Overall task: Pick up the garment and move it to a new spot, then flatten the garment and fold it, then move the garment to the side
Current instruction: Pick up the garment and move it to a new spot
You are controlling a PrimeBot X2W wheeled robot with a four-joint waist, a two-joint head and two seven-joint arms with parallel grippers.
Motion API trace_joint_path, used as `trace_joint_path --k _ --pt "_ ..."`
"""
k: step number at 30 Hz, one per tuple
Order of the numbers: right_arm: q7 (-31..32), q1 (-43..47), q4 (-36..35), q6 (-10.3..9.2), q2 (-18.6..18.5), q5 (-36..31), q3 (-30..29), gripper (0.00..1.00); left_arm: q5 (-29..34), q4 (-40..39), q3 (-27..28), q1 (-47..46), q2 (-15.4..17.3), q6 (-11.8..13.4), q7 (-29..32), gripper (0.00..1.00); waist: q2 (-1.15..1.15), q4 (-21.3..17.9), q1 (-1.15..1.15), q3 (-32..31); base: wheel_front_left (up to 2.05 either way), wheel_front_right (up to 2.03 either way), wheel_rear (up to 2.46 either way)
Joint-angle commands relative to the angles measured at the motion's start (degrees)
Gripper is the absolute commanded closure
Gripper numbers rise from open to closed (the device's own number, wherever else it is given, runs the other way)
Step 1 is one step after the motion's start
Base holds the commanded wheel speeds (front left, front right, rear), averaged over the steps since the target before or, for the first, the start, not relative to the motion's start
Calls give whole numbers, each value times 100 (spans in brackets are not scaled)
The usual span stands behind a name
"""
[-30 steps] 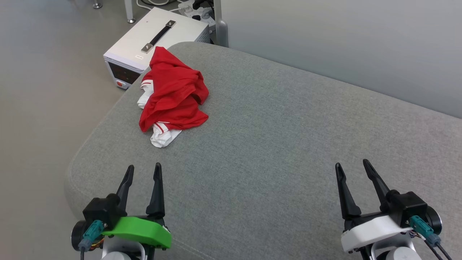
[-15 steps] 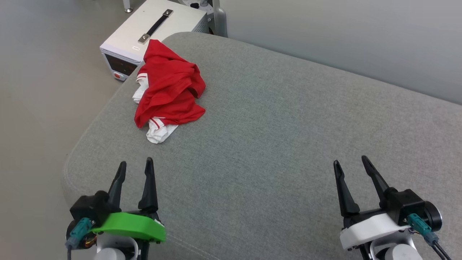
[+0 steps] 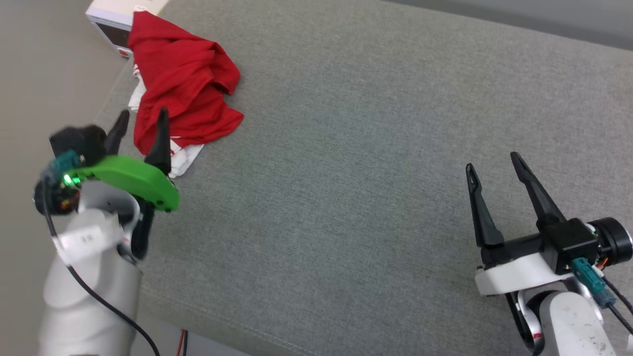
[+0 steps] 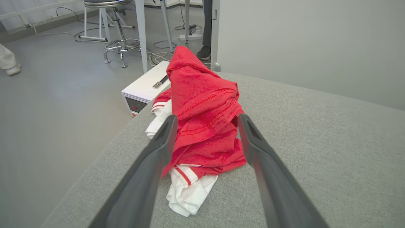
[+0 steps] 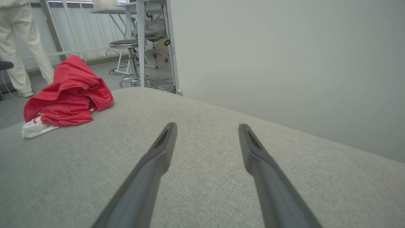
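The garment [image 3: 185, 94] lies crumpled in a heap at the far left corner of the grey cushioned surface [image 3: 376, 148], red with white sleeve parts poking out at its near edge. Its lettering is hidden in the folds. My left gripper [image 3: 142, 114] is open and hovers just short of the heap, fingers pointing at it; in the left wrist view the garment [image 4: 202, 117] sits between and beyond the fingertips. My right gripper [image 3: 492, 160] is open above bare cushion at the lower right, far from the garment [image 5: 68, 95].
A white box with a black handle [image 4: 147, 87] stands on the floor beside the cushion's far left corner. A stool [image 4: 118, 31], table legs and cables are beyond it. A person's legs [image 5: 19, 47] stand at the left. A pale wall [image 5: 284, 63] runs behind the cushion.
The head camera has tilted down and shifted. My left gripper has advanced up to the near edge of the garment. The right gripper has stayed open over the cushion.
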Motion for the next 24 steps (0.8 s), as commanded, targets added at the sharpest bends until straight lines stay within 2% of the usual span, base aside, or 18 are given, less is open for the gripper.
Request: trace_joint_path --k 1,7,10,13,14,23,24 --pt "26 -130 -84 -8 -18 -77 -27 0 -81 115 -58 -301 162 -40 183 0 0 -386 0 586 0 0 0" --pt "77 -321 -305 -8 -35 -143 -62 0 -918 789 -332 -1452 818 -62 1410 0 0 -670 0 1010 0 0 0" --pt "95 -376 -341 -8 -14 -151 -93 0 -1101 1121 -497 -1820 1229 -63 1805 0 0 -818 0 1173 0 0 0" --pt "86 -418 -310 -8 14 -150 -172 0 -1329 1532 -497 -2126 1449 -63 2196 0 0 -934 0 1308 0 0 0" --pt "68 -457 -289 -8 30 -153 -176 0 -1395 1769 -570 -2306 1610 -64 2401 0 0 -1013 0 1396 0 0 0" --pt "-7 -529 -153 -8 81 -141 -149 0 -1776 2375 -763 -2544 1830 -64 2919 0 0 -1253 0 1579 0 0 0" --pt "-15 -531 -131 -8 87 -139 -144 0 -1839 2395 -793 -2529 1842 -64 2943 62 0 -1267 0 1576 0 0 0"
